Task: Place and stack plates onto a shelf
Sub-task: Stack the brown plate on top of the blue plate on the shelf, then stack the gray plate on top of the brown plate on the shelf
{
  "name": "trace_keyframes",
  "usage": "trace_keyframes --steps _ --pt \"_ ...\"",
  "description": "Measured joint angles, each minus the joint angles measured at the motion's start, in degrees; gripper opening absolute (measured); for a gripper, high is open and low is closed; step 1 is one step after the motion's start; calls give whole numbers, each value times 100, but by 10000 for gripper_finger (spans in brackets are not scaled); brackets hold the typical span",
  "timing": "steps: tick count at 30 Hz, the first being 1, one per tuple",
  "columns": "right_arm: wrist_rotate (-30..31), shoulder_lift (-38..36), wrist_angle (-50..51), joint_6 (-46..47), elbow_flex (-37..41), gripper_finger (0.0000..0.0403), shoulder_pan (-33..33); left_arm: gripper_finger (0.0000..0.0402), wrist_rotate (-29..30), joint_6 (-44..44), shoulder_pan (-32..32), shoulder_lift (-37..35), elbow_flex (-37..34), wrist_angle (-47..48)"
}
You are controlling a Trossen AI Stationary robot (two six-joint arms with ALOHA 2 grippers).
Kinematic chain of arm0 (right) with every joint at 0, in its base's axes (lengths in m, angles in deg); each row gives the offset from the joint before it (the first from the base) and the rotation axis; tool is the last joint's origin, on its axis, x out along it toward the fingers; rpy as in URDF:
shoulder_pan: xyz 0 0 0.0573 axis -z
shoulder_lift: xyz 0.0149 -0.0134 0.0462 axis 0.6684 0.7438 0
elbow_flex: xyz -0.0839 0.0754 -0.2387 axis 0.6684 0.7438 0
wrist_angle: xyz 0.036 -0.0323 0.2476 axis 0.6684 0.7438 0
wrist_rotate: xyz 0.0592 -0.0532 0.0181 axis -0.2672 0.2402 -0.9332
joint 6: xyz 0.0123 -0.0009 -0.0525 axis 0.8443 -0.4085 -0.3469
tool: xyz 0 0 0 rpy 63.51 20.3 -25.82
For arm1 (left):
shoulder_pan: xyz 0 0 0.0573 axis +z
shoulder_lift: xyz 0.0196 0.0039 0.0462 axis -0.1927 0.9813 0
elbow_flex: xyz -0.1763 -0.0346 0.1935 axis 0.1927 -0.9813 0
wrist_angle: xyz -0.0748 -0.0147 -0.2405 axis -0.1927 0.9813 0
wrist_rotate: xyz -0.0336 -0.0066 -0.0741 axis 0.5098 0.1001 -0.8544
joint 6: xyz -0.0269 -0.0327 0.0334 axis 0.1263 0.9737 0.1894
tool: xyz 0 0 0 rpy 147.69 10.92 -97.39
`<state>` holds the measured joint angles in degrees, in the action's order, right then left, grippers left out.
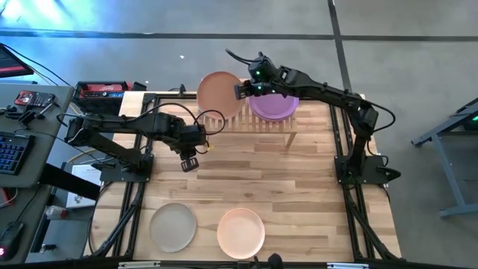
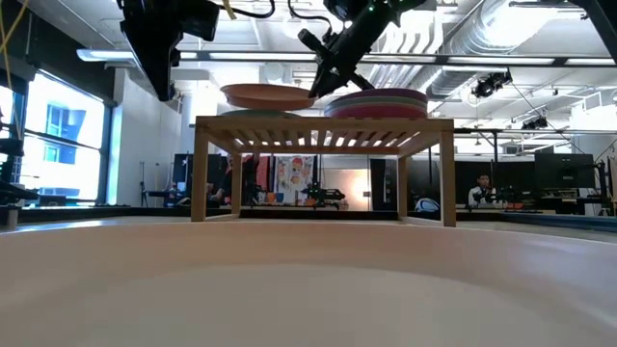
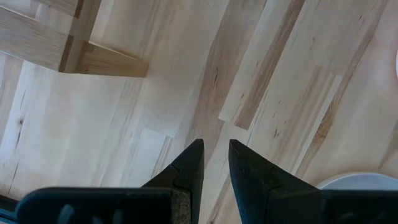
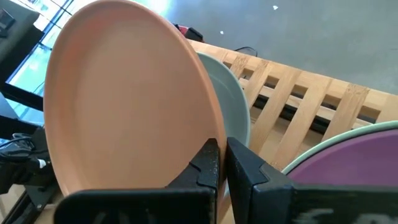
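While the right gripper (image 4: 222, 163) pinches the rim of the brown plate (image 4: 124, 93), its fingertips hide that edge. Just beyond lies a sage plate (image 4: 233, 112), mostly covered, on the shelf (image 4: 298, 102); beside it the purple plate (image 4: 348, 158) is cut off. Well apart, the left gripper (image 3: 215, 163) hangs narrowly parted, empty, over the table (image 3: 280, 74).

Bright overhead light; low view's foreground blurred.
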<state>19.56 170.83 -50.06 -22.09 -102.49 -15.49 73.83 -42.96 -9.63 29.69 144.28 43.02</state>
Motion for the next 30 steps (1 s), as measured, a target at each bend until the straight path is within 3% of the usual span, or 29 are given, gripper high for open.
trace_keyframes --steps 30 --pt "156 114 -591 -100 -4 42 17 65 13 -63 0 -2 0 0"
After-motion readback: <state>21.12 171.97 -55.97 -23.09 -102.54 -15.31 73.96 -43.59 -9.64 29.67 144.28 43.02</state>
